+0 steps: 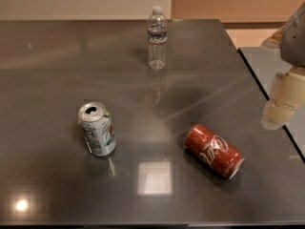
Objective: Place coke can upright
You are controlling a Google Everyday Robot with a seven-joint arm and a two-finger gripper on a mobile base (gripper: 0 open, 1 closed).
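Note:
The red coke can [214, 150] with white script lies on its side on the dark table [57, 80], right of centre, its silver end pointing toward the front right. My gripper [281, 104] is at the right edge of the view, a pale blurred shape above the table's right side, up and to the right of the can and apart from it.
A silver-and-green soda can [96, 129] stands upright left of centre, its top opened. A clear plastic water bottle [157, 37] stands upright at the back middle. The table's right edge runs diagonally near my gripper, with a second surface [267, 66] beyond it.

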